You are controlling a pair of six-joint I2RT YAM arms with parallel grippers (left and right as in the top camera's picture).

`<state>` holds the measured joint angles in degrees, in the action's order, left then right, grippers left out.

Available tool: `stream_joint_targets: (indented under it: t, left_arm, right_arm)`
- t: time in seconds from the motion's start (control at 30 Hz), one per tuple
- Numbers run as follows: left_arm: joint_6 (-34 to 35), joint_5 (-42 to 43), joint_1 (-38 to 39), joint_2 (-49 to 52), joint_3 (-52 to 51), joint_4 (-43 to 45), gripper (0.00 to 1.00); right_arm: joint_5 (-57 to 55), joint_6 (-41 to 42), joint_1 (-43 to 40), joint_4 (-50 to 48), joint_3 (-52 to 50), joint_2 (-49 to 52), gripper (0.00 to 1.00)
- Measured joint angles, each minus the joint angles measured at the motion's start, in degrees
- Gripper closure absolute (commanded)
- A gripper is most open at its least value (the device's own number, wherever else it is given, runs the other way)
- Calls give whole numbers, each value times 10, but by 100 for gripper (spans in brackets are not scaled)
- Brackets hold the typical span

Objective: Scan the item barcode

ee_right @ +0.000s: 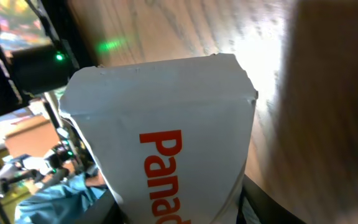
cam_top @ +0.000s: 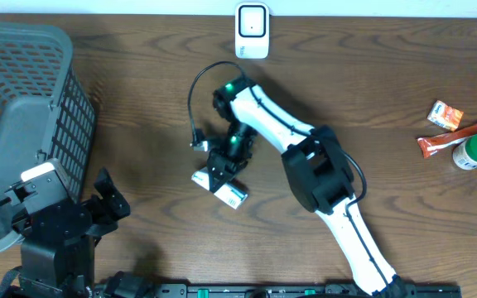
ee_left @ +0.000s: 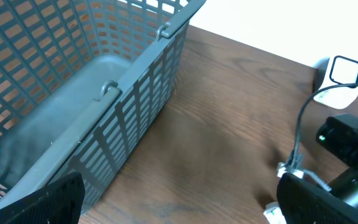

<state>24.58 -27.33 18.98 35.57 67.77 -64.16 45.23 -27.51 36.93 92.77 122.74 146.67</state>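
Observation:
The item is a white box with orange lettering (ee_right: 166, 143); it fills the right wrist view, end toward the wooden table. My right gripper (ee_right: 179, 214) is shut on the box, one dark finger (ee_right: 272, 202) against each side. From overhead the box (cam_top: 231, 193) hangs low over the table's middle, under the right gripper (cam_top: 222, 172). The white barcode scanner (cam_top: 252, 31) stands at the far edge, well beyond the box, and also shows in the left wrist view as the scanner (ee_left: 339, 93). My left gripper (cam_top: 106, 203) is open and empty at the front left, its fingers (ee_left: 48, 202) spread wide.
A large grey mesh basket (cam_top: 23, 124) fills the left side, close to the left arm. At the far right lie an orange packet (cam_top: 445, 114), a red bar (cam_top: 450, 139) and a green-lidded bottle (cam_top: 476, 151). A black cable loops by the right wrist.

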Motion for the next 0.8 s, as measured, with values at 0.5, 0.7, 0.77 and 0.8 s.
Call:
stream_joint_targets:
  t: [0.5,0.7,0.77,0.8]
  left_arm:
    - [0,0,0,0,0,0,2]
    - [0,0,0,0,0,0,2]
    - [0,0,0,0,0,0,2]
    - [0,0,0,0,0,0,2]
  right_arm:
    - [13,0,-39,13,23,3,61]
    - [-14,3,-61,12,159,10,61]
    - [-38,12,-71,5,213,9,61]
    - [-64,19,-76,3,242,8,61]
